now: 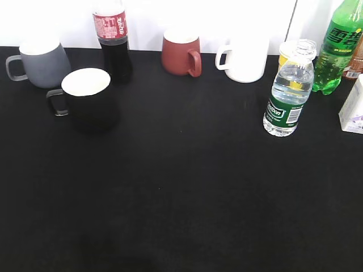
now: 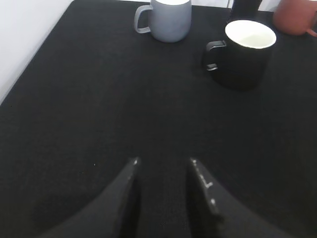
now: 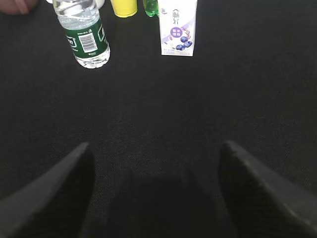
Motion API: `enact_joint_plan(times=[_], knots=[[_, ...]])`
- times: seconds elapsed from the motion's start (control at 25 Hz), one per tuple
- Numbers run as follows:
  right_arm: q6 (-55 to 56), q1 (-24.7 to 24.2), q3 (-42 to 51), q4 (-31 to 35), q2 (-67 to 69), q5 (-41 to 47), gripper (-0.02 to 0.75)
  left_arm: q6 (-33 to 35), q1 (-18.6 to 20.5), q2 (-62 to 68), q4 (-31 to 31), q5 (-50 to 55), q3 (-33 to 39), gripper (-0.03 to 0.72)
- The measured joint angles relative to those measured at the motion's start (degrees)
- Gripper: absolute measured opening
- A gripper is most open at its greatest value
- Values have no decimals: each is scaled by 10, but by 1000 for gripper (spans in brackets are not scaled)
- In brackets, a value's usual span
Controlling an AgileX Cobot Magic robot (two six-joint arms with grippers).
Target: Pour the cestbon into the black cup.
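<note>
Cestbon (image 1: 288, 96) stands upright on the black table (image 1: 181, 198), uncapped, partly filled with water. It serves as the landmark here. Just behind it sits a yellow cup (image 1: 287, 54), mostly hidden by the bottle's neck, and behind and to its right rises a green soda bottle (image 1: 337, 48). A carton (image 1: 353, 106) with purple print stands near the cestbon on its right, at the edge of the exterior view. A white mug (image 1: 245, 59) is behind it and to the left; a dark red mug (image 1: 181, 54) lies farther left still.

Well apart from the cestbon, far to its left, is the black cup (image 1: 89, 99), upright, white inside, handle pointing left. A cola bottle (image 1: 113, 39) stands just behind that cup, and a grey mug (image 1: 39, 62) behind and left of it.

Neither arm shows in the exterior view. In its wrist view the left gripper (image 2: 163, 163) hangs over bare cloth with its jaws slightly parted, grasping nothing, the black cup ahead and to the right. The right gripper (image 3: 156, 158) has its jaws spread wide and empty, the cestbon ahead on its left.
</note>
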Motion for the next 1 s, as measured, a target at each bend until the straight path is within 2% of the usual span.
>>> enact_joint_plan(times=[0.56, 0.64, 0.72, 0.84, 0.92, 1.0], knots=[[0, 0, 0, 0, 0, 0, 591, 0, 0, 14, -5, -17, -10, 246], [0, 0, 0, 0, 0, 0, 591, 18, 0, 68, -6, -72, -41, 289], [0, 0, 0, 0, 0, 0, 591, 66, 0, 160, -20, -162, -70, 326], [0, 0, 0, 0, 0, 0, 591, 141, -2, 312, -90, -355, -83, 333], [0, 0, 0, 0, 0, 0, 591, 167, -36, 408, -109, -475, -83, 335], [0, 0, 0, 0, 0, 0, 591, 171, -99, 507, -115, -608, -71, 335]])
